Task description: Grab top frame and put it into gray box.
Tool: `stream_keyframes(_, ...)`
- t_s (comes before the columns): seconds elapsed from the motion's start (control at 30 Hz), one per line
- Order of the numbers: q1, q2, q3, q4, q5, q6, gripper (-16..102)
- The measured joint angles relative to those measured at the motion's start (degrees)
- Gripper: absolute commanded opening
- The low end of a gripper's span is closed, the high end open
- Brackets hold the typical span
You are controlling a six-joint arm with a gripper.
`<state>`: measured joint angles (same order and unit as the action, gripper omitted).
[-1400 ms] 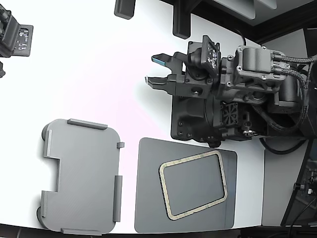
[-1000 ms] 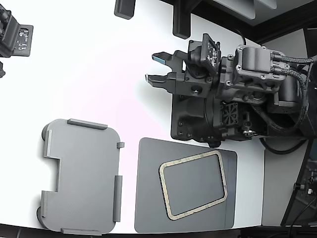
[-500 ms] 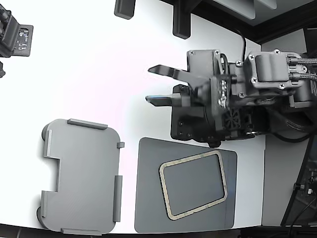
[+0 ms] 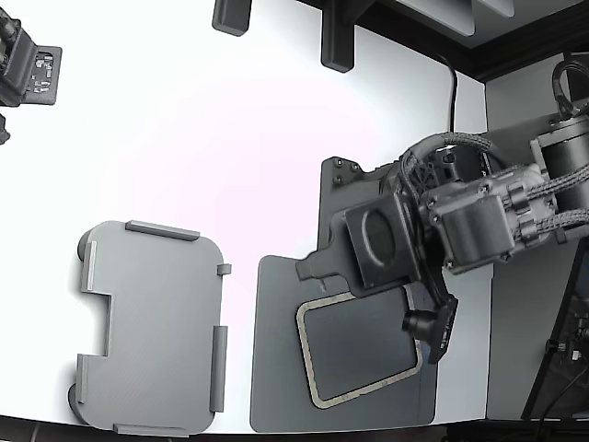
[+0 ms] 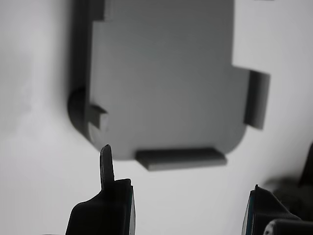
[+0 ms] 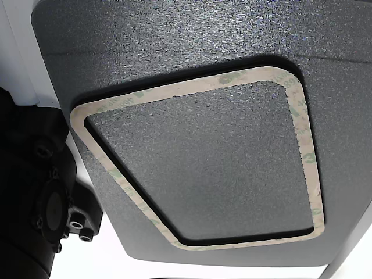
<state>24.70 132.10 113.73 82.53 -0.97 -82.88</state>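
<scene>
Arm (image 4: 479,216) reaches in from the exterior view's right, wrist bent low over the mat (image 4: 276,368) — gripper (image 5: 181,205) parted, jaws wide with clear space between, nothing held — black fingers (image 5: 105,164) pointing away from the mat.

text: none I can read | top frame (image 6: 307,157): faint green printed marks along its strip, too blurred to make out | gray box (image 4: 152,327): no markings I see

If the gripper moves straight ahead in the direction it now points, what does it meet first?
Probably the gray box: the wrist view shows it straight ahead between the open fingers, with only bare white table before it. The gripper may be angled down, so it could touch the table first.
</scene>
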Motion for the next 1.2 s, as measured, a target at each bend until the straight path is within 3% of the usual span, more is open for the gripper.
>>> stream_keyframes(0.07, 3.43, -1.93, -1.58, 3.16, 1.41, -6.50, 95)
stream_keyframes(0.2, 11.34, -4.83, -2.29, 4.92, 4.31, -17.67, 85)
stream_keyframes(0.5, 26.89, -12.13, -3.52, 5.71, 3.25, -33.93, 94)
stream_keyframes(0.73, 38.23, -17.75, -4.04, 6.59, 3.78, -29.97, 100)
stream_keyframes(0.9, 44.12, -22.15, -4.31, 6.50, 2.02, -25.93, 100)
stream_keyframes(1.2, 54.40, -29.62, -10.55, 9.05, 3.52, -21.09, 100)
